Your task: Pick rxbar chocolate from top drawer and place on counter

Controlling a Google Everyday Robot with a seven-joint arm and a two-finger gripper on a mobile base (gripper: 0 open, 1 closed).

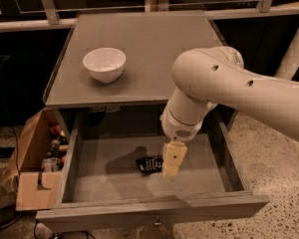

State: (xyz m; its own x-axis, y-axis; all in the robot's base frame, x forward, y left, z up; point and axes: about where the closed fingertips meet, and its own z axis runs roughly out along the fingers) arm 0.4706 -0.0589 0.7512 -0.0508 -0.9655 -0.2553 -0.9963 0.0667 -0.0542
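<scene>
Although I cannot tell whether it is apart or together, the gripper [171,171] points down inside the top drawer [109,185], a little right of the middle. Just to its left the rxbar chocolate [149,164] lies flat on the drawer bottom, its right end meeting or hidden by the gripper. The pale arm [224,83] rises past the front right corner of the counter [154,44]. A white bowl [104,64] stands near the counter's left edge. Below the front left corner, a cardboard box [32,185] sits on the floor

cream gripper [171,169] in grey top drawer [107,184]
</scene>
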